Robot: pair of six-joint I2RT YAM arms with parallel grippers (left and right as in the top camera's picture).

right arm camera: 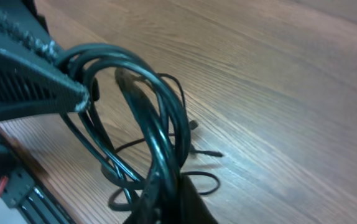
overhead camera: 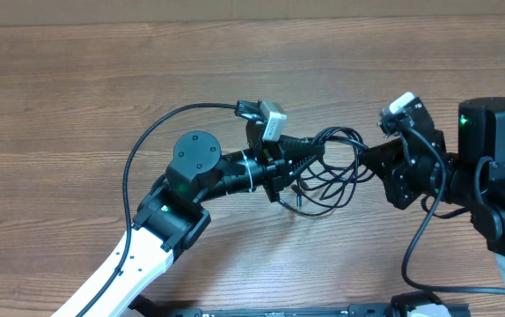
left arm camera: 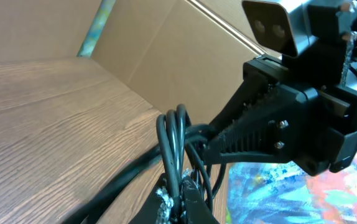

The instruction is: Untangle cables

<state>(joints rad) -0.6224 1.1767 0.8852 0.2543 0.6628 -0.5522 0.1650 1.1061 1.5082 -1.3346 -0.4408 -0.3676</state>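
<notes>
Left gripper [overhead camera: 298, 161] and right gripper [overhead camera: 369, 165] each pinch the cables [overhead camera: 336, 176] — tangled bunch strung between them, loose loops sagging above the table [overhead camera: 103, 79] — looks like mid pull-apart, so next move wants a slow outward draw, watching which strand snags.

My left pincer [overhead camera: 308, 158] reaches in from the lower left and my right pincer [overhead camera: 369, 165] from the right edge, the 2 tips facing each other, both touching a knot of thin black cables [overhead camera: 339, 185]. The loops spread between them (how firmly each tip pinches, I cannot tell from above) over the brown wooden table [overhead camera: 76, 88].
</notes>
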